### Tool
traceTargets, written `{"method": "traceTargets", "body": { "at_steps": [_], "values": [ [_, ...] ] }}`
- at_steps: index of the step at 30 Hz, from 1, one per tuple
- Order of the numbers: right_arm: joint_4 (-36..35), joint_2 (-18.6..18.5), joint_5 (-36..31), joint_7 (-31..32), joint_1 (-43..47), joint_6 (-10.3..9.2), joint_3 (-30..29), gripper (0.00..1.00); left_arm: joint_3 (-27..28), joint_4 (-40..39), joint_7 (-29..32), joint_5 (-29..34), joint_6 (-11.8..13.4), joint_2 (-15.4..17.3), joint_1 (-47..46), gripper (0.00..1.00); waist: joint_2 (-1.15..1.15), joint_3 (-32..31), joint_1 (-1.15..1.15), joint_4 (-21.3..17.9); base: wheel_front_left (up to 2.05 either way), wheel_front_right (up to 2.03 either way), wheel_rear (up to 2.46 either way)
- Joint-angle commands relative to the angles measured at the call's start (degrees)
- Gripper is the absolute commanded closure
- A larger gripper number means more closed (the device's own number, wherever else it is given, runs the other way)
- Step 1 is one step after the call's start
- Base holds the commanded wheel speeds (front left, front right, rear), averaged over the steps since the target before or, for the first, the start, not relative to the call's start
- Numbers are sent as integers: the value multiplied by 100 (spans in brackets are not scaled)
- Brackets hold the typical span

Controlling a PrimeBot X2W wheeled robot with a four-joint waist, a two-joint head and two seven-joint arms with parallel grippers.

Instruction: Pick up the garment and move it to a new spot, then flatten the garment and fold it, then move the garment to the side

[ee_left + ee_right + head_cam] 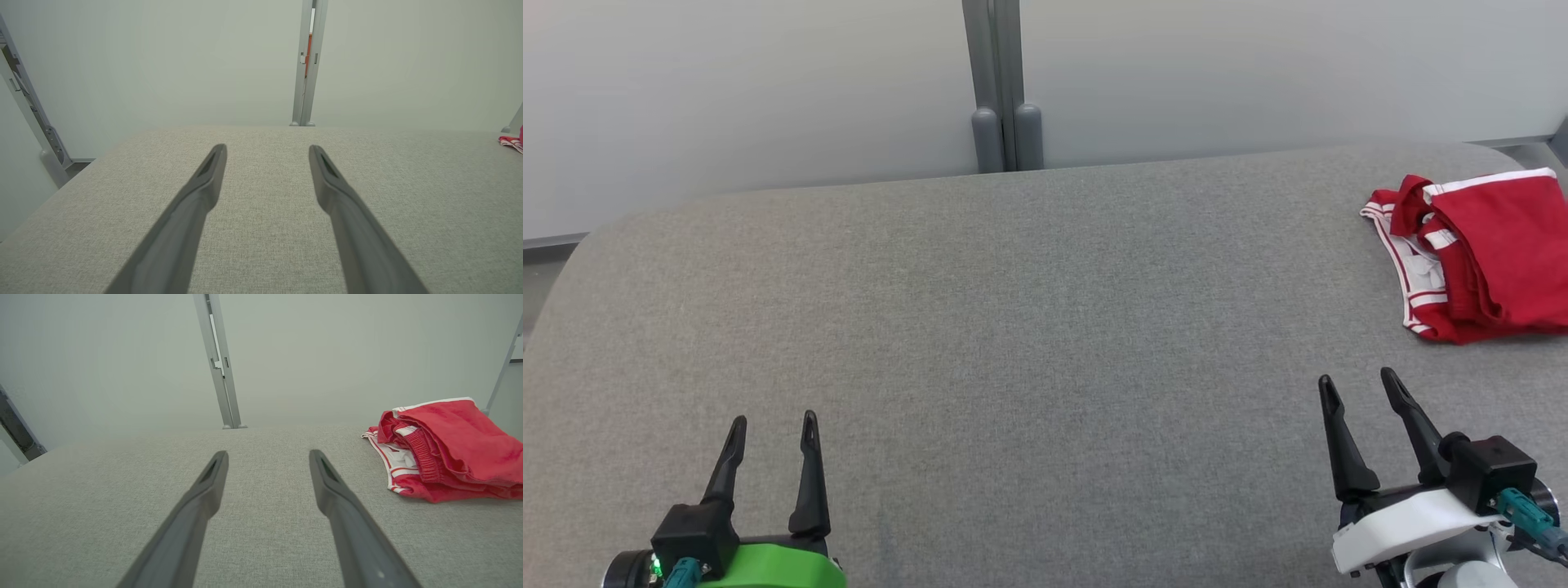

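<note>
The garment (pixel 1482 257) is red with white trim and lies folded in a packet at the far right of the grey fabric table (pixel 1029 327). In the right wrist view the garment (pixel 445 451) sits ahead and to the right of my right gripper (pixel 268 454), apart from it. A sliver of the garment (pixel 512 143) shows at the right edge of the left wrist view. My right gripper (pixel 1358 382) is open and empty at the lower right, short of the packet. At the lower left my left gripper (pixel 772 426) is open and empty over bare fabric, as also seen in its own wrist view (pixel 267 148).
Pale wall panels with a grey upright post (pixel 1005 90) stand behind the table's far edge. The table's left corner (pixel 572 261) is rounded and drops off to the floor. Another metal frame (pixel 28 110) stands off the table's left side.
</note>
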Motion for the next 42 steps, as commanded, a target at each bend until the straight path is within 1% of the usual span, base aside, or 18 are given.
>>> {"method": "traceTargets", "body": {
  "at_steps": [1,13,27,28,33,42],
  "values": [
    [-62,20,-31,-1,68,-12,4,0,23,51,-15,26,-31,-9,26,0,0,-36,1,-7,0,0,0],
    [-157,159,-110,-15,175,-12,-19,0,76,238,-15,77,-68,51,-126,0,0,-105,1,13,0,0,0],
    [-85,175,-106,-26,99,-12,-8,0,107,327,-15,-26,-97,24,-125,0,0,-124,1,41,0,0,0],
    [-77,174,-104,-25,90,-12,-3,100,106,309,-15,-31,-103,22,-113,100,0,-125,1,39,0,0,0],
    [116,225,-69,-3,214,0,10,100,60,558,40,-27,-81,-24,38,100,0,-124,1,41,0,0,0],
    [182,232,943,207,90,-1,-68,100,175,571,330,-1029,-120,-37,-107,100,0,-111,1,51,0,0,0]
  ]
}}
